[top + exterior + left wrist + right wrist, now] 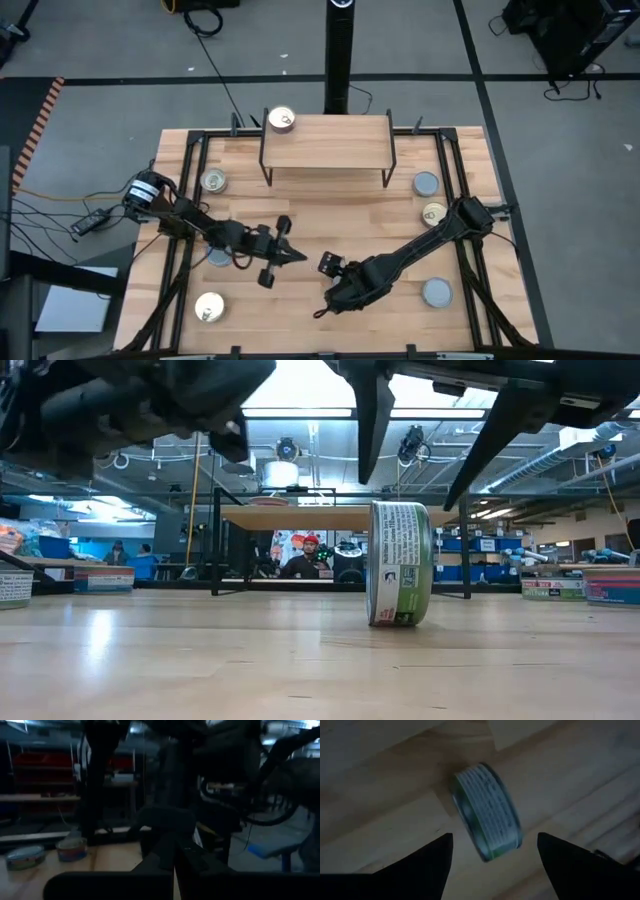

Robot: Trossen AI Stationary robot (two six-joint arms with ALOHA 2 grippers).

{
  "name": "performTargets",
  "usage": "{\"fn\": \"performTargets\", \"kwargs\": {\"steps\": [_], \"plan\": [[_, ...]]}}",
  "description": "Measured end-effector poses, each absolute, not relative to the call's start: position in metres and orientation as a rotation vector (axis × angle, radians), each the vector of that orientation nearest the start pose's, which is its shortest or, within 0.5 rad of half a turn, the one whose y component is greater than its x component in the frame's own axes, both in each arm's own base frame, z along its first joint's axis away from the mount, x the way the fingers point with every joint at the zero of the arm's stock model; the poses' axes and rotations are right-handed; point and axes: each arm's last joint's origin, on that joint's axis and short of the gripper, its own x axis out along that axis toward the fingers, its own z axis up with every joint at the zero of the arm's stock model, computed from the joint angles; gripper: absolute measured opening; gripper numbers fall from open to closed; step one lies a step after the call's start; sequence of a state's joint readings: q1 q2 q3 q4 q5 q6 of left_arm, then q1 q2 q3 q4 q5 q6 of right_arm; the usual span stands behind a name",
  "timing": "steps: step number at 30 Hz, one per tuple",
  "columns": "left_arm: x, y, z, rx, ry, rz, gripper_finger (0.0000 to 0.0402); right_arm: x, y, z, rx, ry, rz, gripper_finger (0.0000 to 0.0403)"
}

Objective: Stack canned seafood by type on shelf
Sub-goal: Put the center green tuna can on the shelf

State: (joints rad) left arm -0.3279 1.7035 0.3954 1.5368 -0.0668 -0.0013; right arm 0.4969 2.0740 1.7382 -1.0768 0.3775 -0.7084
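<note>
Tins lay scattered over the surface in the high view, and one of them stood on its rim just below centre of the low view, the upright tin, its printed label facing the camera and its flat faces turned sideways. My right claw hung directly over it with both fingers spread wide, touching nothing; in the right wrist view the tin lay between and beyond the two dark fingertips, apart from both. From above, that right claw sat in the lower middle of the frame, and the tin under it was hidden by the arm. My left claw was pinched shut and empty at centre left, well above the surface. The shelf stood at upper centre, carrying a single gold-lid tin at its upper left corner. Two more gold-lidded tins rested on the surface, one left of the shelf and one at lower left. At right, a grey-lid tin sat above another gold one, with a second grey tin lower down.
</note>
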Motion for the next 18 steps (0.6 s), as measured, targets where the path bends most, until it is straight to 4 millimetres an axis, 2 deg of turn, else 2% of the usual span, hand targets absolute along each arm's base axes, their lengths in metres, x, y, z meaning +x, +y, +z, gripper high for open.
{"fn": "performTargets", "kwargs": {"steps": [2,7,18], "plan": [[0.251,-0.083,0.163,-0.052,-0.227,-0.259,0.0007,0.370,0.187,0.217,-1.212,1.225,0.590,0.0303],[0.250,-0.082,0.164,-0.061,-0.227,-0.225,0.0007,0.376,0.182,0.212,-1.201,1.196,0.660,0.0295],[0.250,-0.082,0.163,-0.061,-0.219,-0.229,0.0007,0.382,0.172,0.196,-1.179,1.266,0.694,0.0246]]}}
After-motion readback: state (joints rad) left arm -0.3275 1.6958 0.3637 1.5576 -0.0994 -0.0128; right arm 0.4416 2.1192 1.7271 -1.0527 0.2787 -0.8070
